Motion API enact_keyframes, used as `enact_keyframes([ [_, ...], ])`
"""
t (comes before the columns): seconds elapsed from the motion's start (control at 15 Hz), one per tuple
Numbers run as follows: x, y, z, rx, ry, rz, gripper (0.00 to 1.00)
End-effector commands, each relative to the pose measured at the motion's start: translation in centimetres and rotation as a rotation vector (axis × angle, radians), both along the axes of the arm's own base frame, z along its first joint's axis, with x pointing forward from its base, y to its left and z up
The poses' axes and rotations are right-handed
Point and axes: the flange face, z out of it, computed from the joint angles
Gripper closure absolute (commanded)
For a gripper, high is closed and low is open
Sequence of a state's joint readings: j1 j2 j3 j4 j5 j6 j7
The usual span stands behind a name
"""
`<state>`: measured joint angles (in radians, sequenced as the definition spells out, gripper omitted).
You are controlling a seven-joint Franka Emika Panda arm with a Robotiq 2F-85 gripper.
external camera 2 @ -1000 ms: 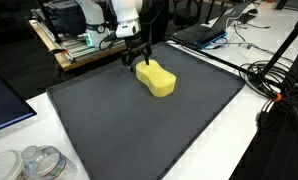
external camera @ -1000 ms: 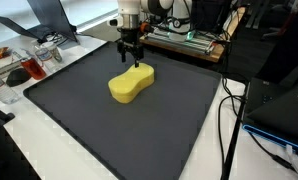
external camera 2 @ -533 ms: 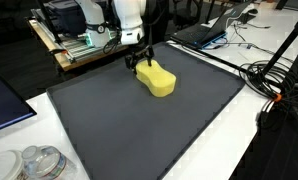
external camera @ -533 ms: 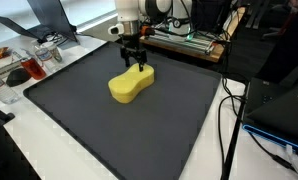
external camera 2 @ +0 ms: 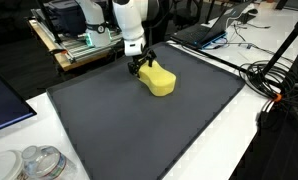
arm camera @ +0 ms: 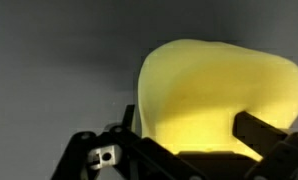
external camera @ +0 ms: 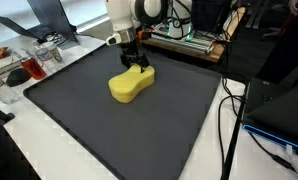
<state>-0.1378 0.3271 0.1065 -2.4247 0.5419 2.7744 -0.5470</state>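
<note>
A yellow peanut-shaped sponge (external camera: 130, 83) lies on the dark grey mat (external camera: 109, 130), also seen as the sponge (external camera 2: 157, 78) on the mat (external camera 2: 139, 130). My gripper (external camera: 137, 66) has come down over the sponge's far end, gripper (external camera 2: 141, 65), its jaws open, one finger beside that end and the other over the sponge. In the wrist view the sponge (arm camera: 214, 90) fills the space between the two black fingers (arm camera: 264, 130), and the gripper (arm camera: 189, 140) is not squeezing it.
A workbench with electronics (external camera: 184, 40) stands behind the mat. A clear cup with something red in it sits beside the mat. Cables (external camera 2: 274, 80) and a laptop (external camera 2: 204, 30) lie along another side; round plastic lids (external camera 2: 39, 162) rest near a corner.
The gripper has lowered from just above the sponge onto its far end, and the wrist has tilted. The sponge has not moved. The jaws stay open.
</note>
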Motion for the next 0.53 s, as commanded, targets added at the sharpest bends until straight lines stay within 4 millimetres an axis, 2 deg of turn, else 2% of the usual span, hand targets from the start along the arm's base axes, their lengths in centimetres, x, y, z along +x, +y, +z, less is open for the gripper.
enact_keyframes([
  [0.0,1.0,0.6,-1.4,0.085,0.032,0.071,0.19],
  [0.2,1.3,0.8,-1.9,0.096,0.058,0.097,0.40],
  [0.47,1.1,-0.2,-0.4,0.100,0.072,0.082,0.65],
])
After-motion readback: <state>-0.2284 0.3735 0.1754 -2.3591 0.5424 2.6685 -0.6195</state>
